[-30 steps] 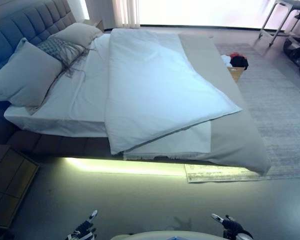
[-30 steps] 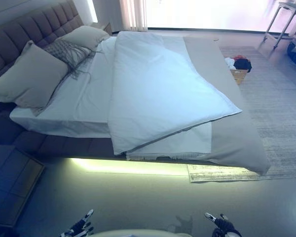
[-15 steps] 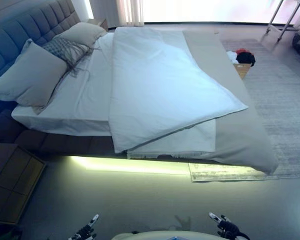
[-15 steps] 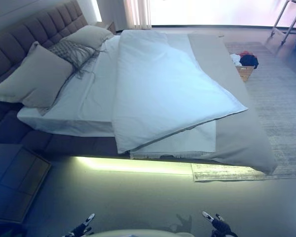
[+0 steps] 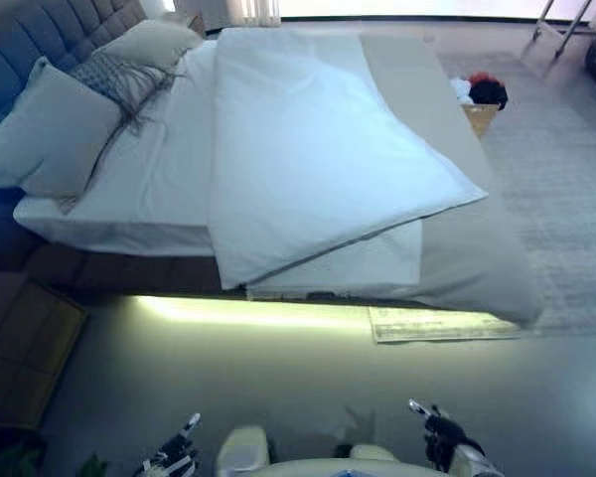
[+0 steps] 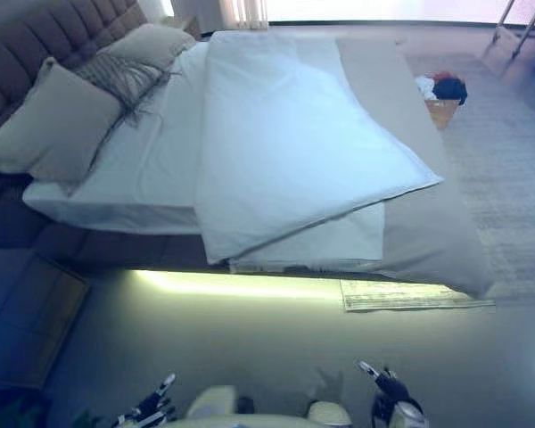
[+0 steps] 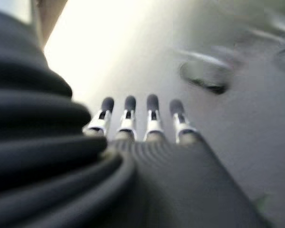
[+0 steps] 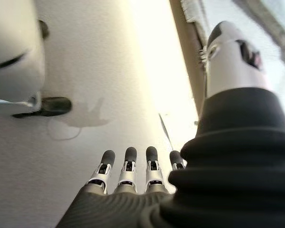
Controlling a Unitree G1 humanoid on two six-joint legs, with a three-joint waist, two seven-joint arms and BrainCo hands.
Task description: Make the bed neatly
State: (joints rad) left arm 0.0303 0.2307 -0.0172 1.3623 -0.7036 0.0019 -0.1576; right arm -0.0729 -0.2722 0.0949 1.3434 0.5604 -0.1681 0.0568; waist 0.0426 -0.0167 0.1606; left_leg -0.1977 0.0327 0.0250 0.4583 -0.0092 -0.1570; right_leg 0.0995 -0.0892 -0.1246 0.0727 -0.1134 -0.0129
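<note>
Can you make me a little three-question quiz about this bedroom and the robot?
1. True or false: the white duvet lies crooked, with one corner hanging over the bed's near edge.
2. Where are the pillows? A) by the headboard B) on the rug C) in the basket
3. Fill in: the left hand and right hand hold ____.

Key: 1 true; 2 A; 3 nothing. Both hands hang open above the floor, short of the bed.
</note>
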